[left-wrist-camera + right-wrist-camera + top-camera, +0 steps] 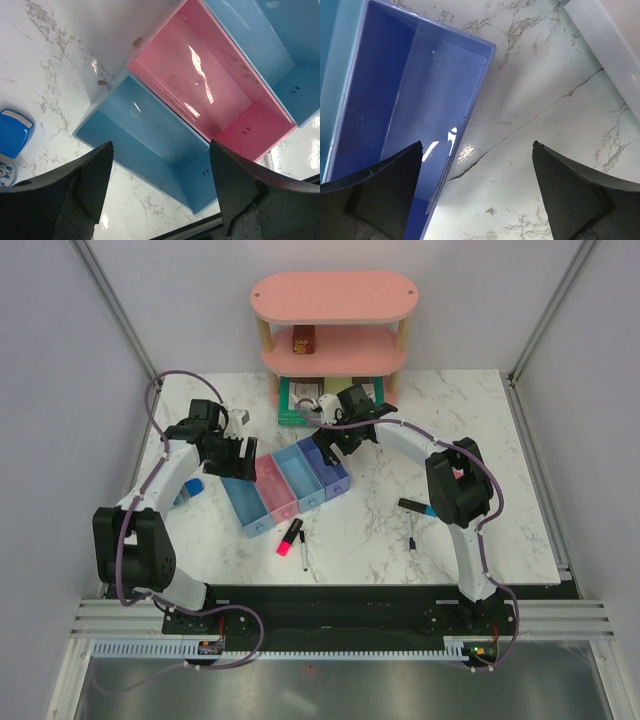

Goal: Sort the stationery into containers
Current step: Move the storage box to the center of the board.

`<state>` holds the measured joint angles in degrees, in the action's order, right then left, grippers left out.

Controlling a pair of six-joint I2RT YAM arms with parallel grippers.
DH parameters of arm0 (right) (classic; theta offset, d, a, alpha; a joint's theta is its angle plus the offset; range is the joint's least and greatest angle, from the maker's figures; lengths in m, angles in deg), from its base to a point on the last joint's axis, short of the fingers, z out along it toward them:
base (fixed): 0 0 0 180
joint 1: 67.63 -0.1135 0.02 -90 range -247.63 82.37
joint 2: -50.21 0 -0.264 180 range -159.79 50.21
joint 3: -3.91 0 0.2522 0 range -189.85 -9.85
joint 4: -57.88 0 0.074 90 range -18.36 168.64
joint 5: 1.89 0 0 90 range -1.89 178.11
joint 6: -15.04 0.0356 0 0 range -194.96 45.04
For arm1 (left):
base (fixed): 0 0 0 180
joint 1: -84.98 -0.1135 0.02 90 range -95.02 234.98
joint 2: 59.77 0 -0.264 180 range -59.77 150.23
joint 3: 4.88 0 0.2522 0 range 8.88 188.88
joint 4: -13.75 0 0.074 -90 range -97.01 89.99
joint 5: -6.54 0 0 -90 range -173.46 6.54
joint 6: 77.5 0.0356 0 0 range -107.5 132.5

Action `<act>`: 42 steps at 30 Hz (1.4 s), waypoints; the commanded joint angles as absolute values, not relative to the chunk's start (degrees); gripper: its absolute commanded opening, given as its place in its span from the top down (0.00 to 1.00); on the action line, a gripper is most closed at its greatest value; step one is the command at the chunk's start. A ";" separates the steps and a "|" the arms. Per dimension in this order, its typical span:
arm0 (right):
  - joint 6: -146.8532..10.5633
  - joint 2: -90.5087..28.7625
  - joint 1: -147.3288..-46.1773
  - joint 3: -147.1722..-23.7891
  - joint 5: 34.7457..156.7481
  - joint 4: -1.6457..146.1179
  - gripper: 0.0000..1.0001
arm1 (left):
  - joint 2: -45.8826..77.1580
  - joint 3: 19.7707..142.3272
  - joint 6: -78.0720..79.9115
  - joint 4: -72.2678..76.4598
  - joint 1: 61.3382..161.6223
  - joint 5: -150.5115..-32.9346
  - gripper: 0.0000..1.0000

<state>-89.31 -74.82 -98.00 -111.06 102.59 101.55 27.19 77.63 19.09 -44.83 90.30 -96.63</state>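
The containers [285, 487] are a slanted row of joined trays on the marble table: light blue [150, 145], pink [210, 90], light blue [270, 50] and purple-blue [395, 90]. What shows of their insides is bare. My left gripper [235, 453] [160, 145] hangs open and empty above the leftmost tray's end. My right gripper [335, 440] [476, 145] is open and empty over the purple-blue tray's outer edge. A pink highlighter [288, 538] and a thin pen [302, 550] lie in front of the trays. To the right lie a black-and-blue highlighter [417, 506] and another pen [411, 538]. The blue-and-white object [190, 490] [12, 132] lies left of the trays.
A pink oval shelf [335, 295] stands at the back, with a brown box [302, 338] on its middle level and green books [293, 405] at its foot. Metal frame posts rise at both back corners.
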 commanded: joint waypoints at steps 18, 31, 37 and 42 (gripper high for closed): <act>-89.29 -75.65 -97.86 -110.57 97.95 98.97 0.02 | 40.77 82.44 16.81 -39.56 99.39 -95.51 0.19; -89.11 -72.40 -97.25 -104.78 92.59 97.04 0.02 | 51.14 93.60 17.16 -40.52 105.72 -93.13 0.19; -87.53 -70.12 -95.31 -102.66 89.26 96.16 0.02 | 55.89 98.43 17.60 -41.23 108.18 -92.08 0.18; -86.91 -68.27 -93.99 -101.61 86.18 96.07 0.02 | 59.06 103.27 17.60 -42.11 109.94 -91.81 0.18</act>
<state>-88.19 -72.51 -94.81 -102.31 90.04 97.75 56.57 98.77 18.30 -42.07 107.94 -91.01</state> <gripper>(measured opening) 0.982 0.818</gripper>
